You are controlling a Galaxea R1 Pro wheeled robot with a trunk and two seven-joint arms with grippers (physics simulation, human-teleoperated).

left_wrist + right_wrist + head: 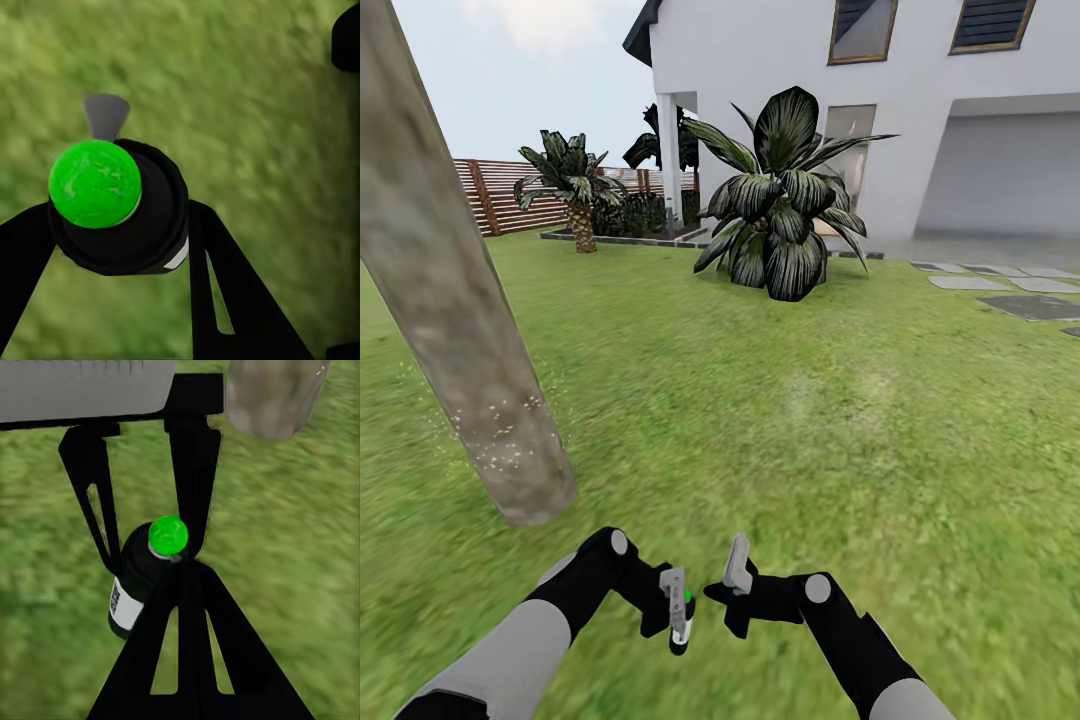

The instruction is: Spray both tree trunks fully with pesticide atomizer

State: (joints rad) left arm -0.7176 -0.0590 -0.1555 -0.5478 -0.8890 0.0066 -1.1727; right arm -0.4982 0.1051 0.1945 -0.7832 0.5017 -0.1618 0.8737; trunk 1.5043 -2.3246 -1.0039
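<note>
Head view: at bottom centre, the left claw [678, 612] grips the black pesticide atomizer [682, 622] above the lawn [810, 420]; the right claw [734, 580] sits just beside it, its opening unclear. A leaning tree trunk [460, 300] fills the left.

Left wrist view: fingers [225, 285] clamp the green-capped atomizer [112, 202].

Right wrist view: the right claw's closed black fingers [187, 637] overlap the atomizer [142, 577].

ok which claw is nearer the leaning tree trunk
Left. The left claw, gripping the atomizer, sits just below-right of the trunk base; the right claw is farther right, beyond it.
</note>
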